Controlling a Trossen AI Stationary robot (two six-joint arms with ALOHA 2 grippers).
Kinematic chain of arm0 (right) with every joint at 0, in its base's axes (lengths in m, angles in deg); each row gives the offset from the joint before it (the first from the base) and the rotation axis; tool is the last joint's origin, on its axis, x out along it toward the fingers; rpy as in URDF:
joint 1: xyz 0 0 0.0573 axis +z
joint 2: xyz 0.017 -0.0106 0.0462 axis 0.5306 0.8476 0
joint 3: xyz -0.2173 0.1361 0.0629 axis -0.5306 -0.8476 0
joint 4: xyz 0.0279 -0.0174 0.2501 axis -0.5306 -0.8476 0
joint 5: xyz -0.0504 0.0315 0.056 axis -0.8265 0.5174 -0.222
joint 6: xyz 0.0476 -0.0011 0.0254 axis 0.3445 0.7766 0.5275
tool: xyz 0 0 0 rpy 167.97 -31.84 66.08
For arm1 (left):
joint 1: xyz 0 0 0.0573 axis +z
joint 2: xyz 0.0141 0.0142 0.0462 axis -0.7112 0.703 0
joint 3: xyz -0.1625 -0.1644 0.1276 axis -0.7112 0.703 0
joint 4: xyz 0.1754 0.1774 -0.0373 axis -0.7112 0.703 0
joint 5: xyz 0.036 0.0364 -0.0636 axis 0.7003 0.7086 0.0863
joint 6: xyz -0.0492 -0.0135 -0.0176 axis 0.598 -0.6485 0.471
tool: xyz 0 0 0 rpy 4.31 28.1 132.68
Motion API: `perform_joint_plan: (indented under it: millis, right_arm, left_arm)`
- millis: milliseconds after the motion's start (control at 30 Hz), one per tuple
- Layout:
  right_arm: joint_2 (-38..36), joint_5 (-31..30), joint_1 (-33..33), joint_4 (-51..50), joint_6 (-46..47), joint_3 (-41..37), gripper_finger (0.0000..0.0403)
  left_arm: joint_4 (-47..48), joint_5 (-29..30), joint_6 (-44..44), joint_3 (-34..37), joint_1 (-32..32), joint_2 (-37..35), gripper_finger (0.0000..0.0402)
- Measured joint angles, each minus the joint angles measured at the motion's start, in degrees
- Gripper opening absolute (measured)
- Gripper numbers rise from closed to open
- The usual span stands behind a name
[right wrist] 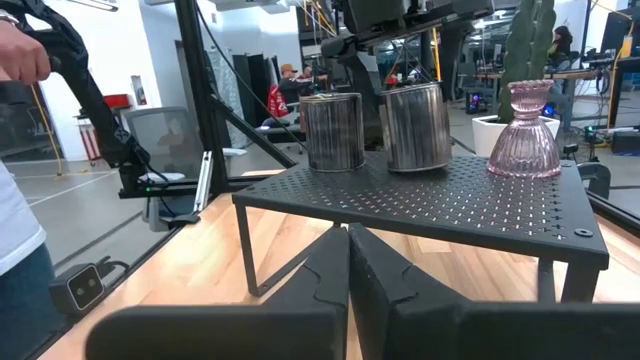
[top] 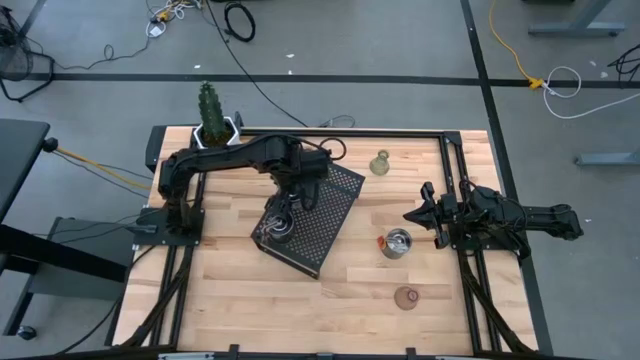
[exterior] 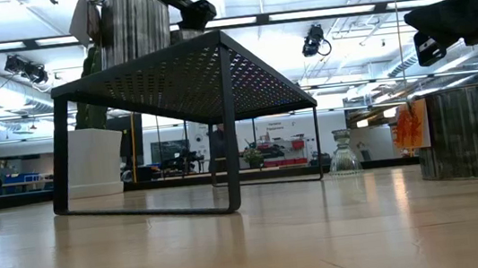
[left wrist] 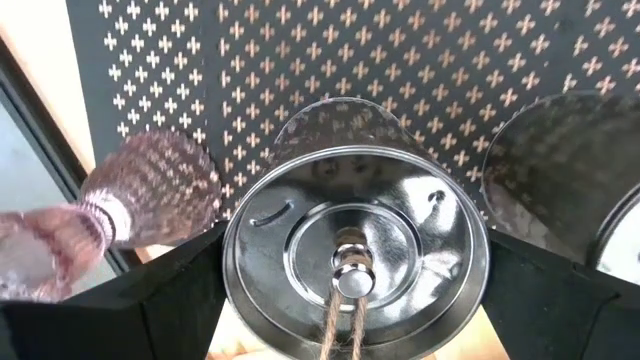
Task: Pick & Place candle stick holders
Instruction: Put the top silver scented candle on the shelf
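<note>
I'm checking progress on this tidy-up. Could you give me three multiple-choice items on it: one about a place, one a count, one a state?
1. Where does the olive-yellow glass candle holder stand?
A. on the black perforated metal tray
B. on the bare wooden table, beside the tray
C. in a gripper

2. How many candle holders stand on the tray?
A. one
B. three
C. five

3. How is the right gripper?
A. shut and empty
B. wide open
C. shut on a holder

Answers:
1 B: the high view shows it on wood, clear of the tray's edge.
2 B: the right wrist view shows a shiny silver holder, a second silver holder and a pinkish glass holder on the tray.
3 A: its fingers meet with nothing between them.
</note>
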Motion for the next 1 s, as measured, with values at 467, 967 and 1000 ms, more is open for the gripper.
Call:
perform_joint_plan:
  millis: [467, 967, 1000]
  right_arm:
    - [0.0, -0.01, 0.01, 0.0, 0.0, -0.01, 0.0012]
    - [0.0, -0.01, 0.01, 0.02, -0.01, 0.01, 0.0012]
    - [0.0, -0.01, 0.01, 0.0, 0.0, -0.01, 0.0012]
  left_arm:
    - [0.44, 1.91, -0.1, 0.0, 1.67, 0.0, 0.0374]
    - [1.0, 1.71, -0.03, 0.0, 1.85, 0.0, 0.0374]
    - [1.0, 1.27, -0.05, 0.0, 1.86, 0.0, 0.0375]
